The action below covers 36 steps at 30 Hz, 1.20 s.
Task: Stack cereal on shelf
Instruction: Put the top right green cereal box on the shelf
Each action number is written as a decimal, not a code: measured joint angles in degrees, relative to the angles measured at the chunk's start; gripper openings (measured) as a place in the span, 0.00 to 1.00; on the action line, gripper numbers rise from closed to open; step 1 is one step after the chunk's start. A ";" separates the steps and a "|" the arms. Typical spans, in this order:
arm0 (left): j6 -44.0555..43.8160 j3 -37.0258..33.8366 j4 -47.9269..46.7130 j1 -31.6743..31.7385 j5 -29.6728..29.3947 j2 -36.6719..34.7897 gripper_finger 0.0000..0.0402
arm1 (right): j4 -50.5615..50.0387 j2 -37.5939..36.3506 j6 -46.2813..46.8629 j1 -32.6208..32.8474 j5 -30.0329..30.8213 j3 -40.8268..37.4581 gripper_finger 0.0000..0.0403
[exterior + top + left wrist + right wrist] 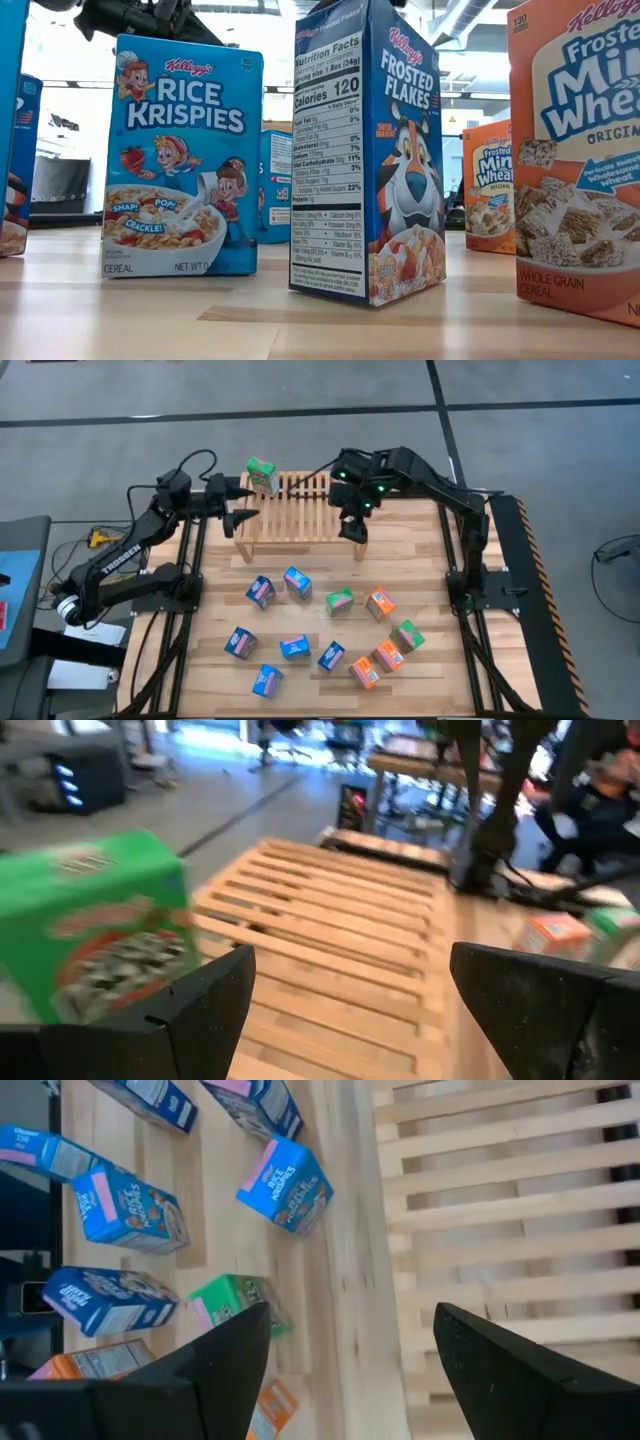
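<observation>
One green box [262,475] stands on the rack's [300,510] left corner. Left gripper [243,503] just beside it, jaws wide, empty. Right gripper [357,532] apparently open, empty. Remaining boxes [297,582] on table [420,560].

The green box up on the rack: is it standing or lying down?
Standing. The green box sits upright on the rack's back left corner in the high view, its top flap facing up, apart from the open left gripper beside it.

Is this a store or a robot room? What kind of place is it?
Probably a robot lab or workshop, not a store. Two dark robot arms are bolted to a wooden table with a small wooden shelf and mini cereal boxes. Around it are bare concrete floor, cables, and desks with equipment.
</observation>
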 joint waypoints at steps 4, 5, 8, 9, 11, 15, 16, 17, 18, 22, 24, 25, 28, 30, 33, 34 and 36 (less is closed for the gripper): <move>2.95 0.00 0.64 -2.54 -3.61 2.29 0.80 | -0.85 -1.34 3.05 1.78 3.82 0.00 0.75; 3.24 0.00 1.08 -3.06 -4.53 3.18 0.79 | -0.88 -1.65 3.70 2.20 4.78 0.00 0.75; 3.02 0.00 3.66 -4.15 -5.54 5.99 0.73 | -0.99 -2.63 5.36 3.54 7.13 0.00 0.75; 2.72 0.00 4.25 -4.41 -6.23 6.91 0.70 | -1.13 -2.81 5.86 3.99 7.66 0.00 0.75; 2.38 0.00 5.00 -4.69 -8.47 8.73 0.63 | -1.57 -2.92 6.44 4.74 7.93 0.00 0.75; 2.58 0.00 7.20 -4.77 -12.53 11.39 0.49 | -2.07 -2.94 8.11 5.80 8.02 0.00 0.75; 2.99 0.00 7.48 -4.77 -13.24 11.90 0.46 | -2.23 -2.94 8.43 5.86 8.02 0.00 0.75; 3.34 0.00 7.55 -4.77 -13.74 12.35 0.43 | -2.41 -2.94 8.75 6.12 8.02 0.00 0.75; 3.54 0.00 7.70 -4.77 -14.06 12.76 0.40 | -2.60 -2.94 9.03 6.27 8.02 0.00 0.75; 3.70 0.00 8.64 -4.81 -14.19 13.86 0.31 | -3.28 -2.94 9.75 6.53 8.04 0.00 0.75; 3.93 0.00 9.86 -4.89 -14.45 14.44 0.28 | -3.69 -2.94 10.50 6.60 8.06 0.00 0.75; 4.12 0.00 10.75 -4.98 -15.02 14.89 0.27 | -3.62 -2.94 10.61 6.60 8.04 0.00 0.75; 4.18 0.00 12.20 -4.99 -17.38 16.05 0.24 | -3.59 -2.94 10.65 6.86 8.06 0.00 0.75; 4.33 0.00 12.97 -4.99 -17.80 16.88 0.23 | -3.57 -2.94 10.77 6.98 8.05 0.00 0.75; 4.71 0.00 13.62 -4.99 -17.76 18.16 0.22 | -3.55 -2.94 10.77 7.23 8.04 0.00 0.75; 4.82 0.00 14.26 -4.99 -17.83 18.58 0.22 | -3.53 -2.94 10.78 7.23 8.04 0.00 0.75; 4.70 0.00 14.56 -5.01 -18.30 19.52 0.22 | -3.49 -2.94 10.76 7.23 8.04 0.00 0.75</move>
